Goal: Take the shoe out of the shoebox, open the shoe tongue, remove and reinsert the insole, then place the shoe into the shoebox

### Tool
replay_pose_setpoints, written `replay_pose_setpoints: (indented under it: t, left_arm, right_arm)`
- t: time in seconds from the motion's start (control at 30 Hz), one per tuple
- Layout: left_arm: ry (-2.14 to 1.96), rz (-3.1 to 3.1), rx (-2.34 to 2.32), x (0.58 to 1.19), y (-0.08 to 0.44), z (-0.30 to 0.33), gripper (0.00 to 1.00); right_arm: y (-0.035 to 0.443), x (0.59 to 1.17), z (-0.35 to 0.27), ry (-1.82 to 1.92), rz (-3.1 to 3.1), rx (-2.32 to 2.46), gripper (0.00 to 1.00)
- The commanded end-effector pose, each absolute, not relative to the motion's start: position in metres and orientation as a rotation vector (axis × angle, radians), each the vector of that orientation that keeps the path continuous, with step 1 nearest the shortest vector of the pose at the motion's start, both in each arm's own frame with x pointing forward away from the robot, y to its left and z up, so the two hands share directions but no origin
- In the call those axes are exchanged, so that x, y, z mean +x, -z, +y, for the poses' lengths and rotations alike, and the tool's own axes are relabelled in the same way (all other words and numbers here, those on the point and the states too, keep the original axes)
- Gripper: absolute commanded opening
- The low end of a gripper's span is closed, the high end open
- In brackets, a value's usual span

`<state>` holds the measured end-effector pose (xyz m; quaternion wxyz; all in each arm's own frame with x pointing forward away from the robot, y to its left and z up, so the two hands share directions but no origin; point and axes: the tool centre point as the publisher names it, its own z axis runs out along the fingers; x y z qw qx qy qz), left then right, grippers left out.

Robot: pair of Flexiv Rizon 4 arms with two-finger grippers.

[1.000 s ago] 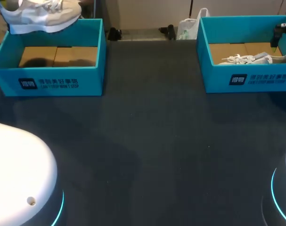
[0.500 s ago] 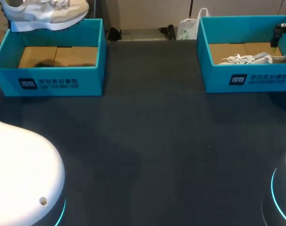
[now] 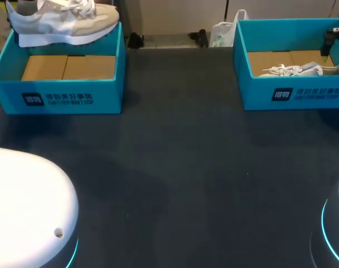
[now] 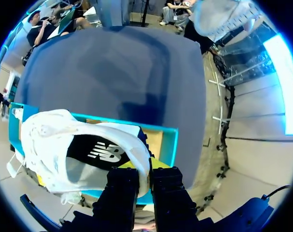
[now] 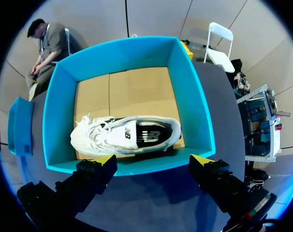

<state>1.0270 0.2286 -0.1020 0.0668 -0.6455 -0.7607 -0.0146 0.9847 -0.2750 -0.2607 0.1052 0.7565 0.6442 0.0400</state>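
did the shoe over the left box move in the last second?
Yes. The shoe has shifted right over the left box; its toe now reaches the box's right wall.

Matt cardboard shoebox (image 3: pixel 63 97), soft cloth shoe (image 3: pixel 63 22), dark matt table (image 3: pixel 180 167)

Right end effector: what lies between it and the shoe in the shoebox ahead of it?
In the right wrist view, the shoebox's near wall stands between the open right end effector and the shoe.

Even, dimmish light (soft shadows across table (image 3: pixel 186 167)).
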Motion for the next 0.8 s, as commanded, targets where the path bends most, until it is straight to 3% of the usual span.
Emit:
replay_pose_setpoints:
  t: [0.03, 0.8]
  left_arm:
    - [0.232, -2.356, -1.979, 0.979, 0.096, 0.216, 0.00]
    - [0.295, -2.344, -2.025, 0.840, 0.090, 0.145, 0.00]
  right_arm:
    - [0.261, 0.985, -0.275, -0.119, 1.898, 2.230, 1.00]
    - [0.261, 0.985, -0.275, -0.119, 1.898, 2.230, 1.00]
